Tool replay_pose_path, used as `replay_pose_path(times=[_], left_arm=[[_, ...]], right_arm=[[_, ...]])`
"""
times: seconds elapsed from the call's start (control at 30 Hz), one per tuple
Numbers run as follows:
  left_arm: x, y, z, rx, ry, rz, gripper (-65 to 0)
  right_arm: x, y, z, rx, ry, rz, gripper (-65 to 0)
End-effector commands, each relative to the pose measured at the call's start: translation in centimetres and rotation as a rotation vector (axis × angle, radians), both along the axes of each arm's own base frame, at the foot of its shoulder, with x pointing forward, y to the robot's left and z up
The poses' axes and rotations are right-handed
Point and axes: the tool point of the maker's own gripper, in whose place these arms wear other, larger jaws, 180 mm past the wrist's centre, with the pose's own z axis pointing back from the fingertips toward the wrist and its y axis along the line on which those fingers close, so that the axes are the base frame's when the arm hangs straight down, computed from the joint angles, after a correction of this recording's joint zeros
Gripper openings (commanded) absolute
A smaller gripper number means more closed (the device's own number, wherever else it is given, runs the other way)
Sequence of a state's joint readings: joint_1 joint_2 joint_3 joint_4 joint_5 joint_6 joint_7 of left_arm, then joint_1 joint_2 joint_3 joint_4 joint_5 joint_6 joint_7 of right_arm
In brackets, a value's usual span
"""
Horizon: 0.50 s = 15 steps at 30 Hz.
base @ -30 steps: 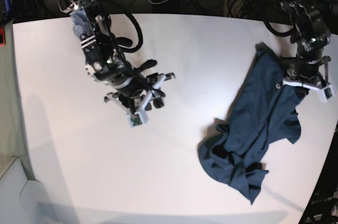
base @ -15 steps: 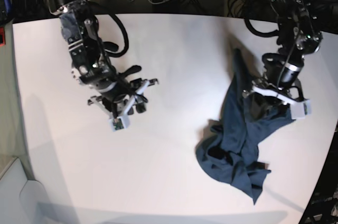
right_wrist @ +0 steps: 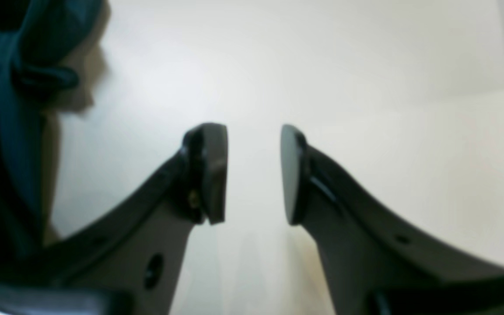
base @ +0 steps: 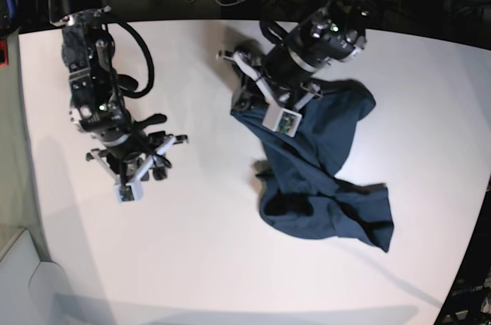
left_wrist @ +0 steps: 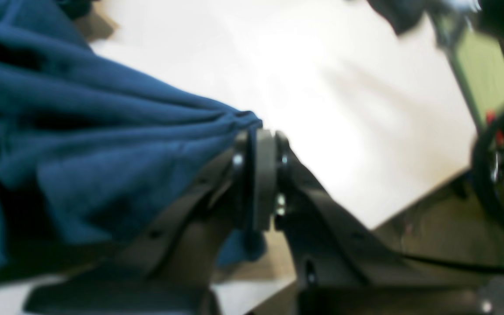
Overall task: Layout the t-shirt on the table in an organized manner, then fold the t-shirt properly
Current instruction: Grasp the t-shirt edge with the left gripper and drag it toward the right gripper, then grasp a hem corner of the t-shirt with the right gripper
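Running diagonally, t-shirt (base: 326,164), pinched by left hand (base: 257,95)

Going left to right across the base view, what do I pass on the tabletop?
Right claw, open over bare table → left claw, shut on the t-shirt's edge → the t-shirt, bunched and trailing to the right.

Left gripper (left_wrist: 256,175) is sitting at centre frame in its wrist view, pads pinching tight on a fold of the t-shirt (left_wrist: 81,144), its arm reaching in from the top of the base view. Right gripper (right_wrist: 252,170) is hanging left of centre, jaws parted, holding nothing.
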<state>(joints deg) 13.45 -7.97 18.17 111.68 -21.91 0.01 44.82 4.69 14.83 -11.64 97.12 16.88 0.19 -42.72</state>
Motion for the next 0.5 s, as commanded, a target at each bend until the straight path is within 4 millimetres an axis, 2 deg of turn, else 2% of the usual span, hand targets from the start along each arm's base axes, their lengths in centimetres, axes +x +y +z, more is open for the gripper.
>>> replay_pose_path(times=[0.0,0.1,0.23,0.3,0.37,0.47], left_arm=[[0.3,0.3,0.9,-0.012,-0.033,0.006,-59.7],[-0.4,0.5,0.5,-0.041,0.005,-0.005,-47.9],[-1.0,0.7,0.6,-0.097,0.048,-0.032,-24.5],[-1.0,0.8,1.0,-0.123,0.049,-0.035,-16.3],[-0.5,1.3,1.6,-0.117,0.026,-0.036,-12.0],[0.7,3.4,2.1,-0.1,-0.003,0.017,-11.8]], right_arm=[[0.8,-0.1,1.6,0.004,-0.058,0.003,-43.3],[0.8,-0.1,1.6,0.004,-0.056,0.003,-43.3],[0.7,-0.1,1.4,0.003,-0.05,0.002,-43.3],[0.7,-0.1,1.4,0.003,-0.05,0.002,-43.3],[0.7,-0.1,1.4,0.003,-0.05,0.002,-43.3],[0.7,0.0,1.4,0.006,-0.05,0.002,-43.3]])
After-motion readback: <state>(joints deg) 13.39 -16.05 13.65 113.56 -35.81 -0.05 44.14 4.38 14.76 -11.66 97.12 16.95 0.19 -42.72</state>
